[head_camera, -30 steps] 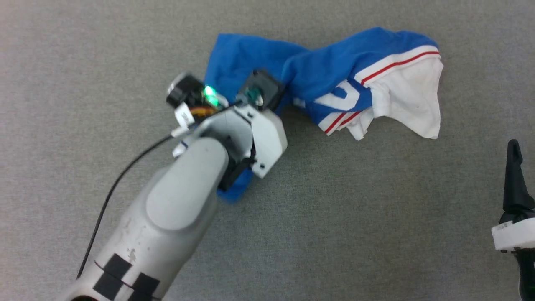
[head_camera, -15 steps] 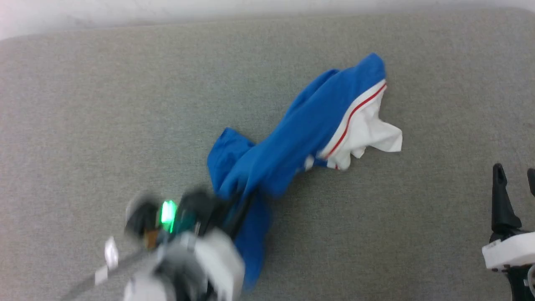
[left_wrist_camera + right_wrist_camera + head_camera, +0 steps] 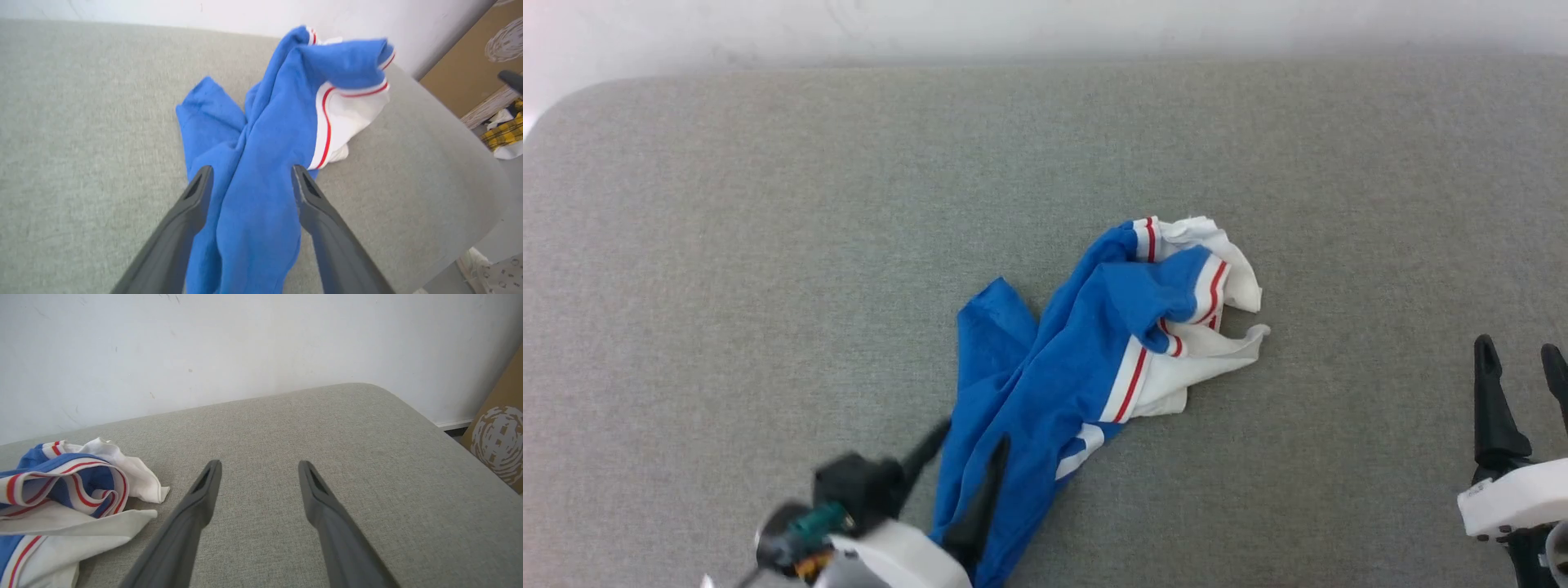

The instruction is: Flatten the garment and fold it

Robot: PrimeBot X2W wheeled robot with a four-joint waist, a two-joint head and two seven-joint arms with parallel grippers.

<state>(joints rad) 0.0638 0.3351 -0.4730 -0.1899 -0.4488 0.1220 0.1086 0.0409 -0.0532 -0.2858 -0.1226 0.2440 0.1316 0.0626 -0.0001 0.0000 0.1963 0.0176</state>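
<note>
Inside the left claw (image 3: 251, 168) (spread): nothing.

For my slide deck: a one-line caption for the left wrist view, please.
Open left gripper above a crumpled blue-and-white garment on a grey fabric surface.

A grey woven pad (image 3: 768, 245) spans the head view, its rounded corner at the upper left and its far edge along the top. One crumpled shirt (image 3: 1054, 376) lies on it, low and just right of centre. Its blue body runs up from the bottom edge, with white, red-striped sleeves bunched at its upper right end.
</note>
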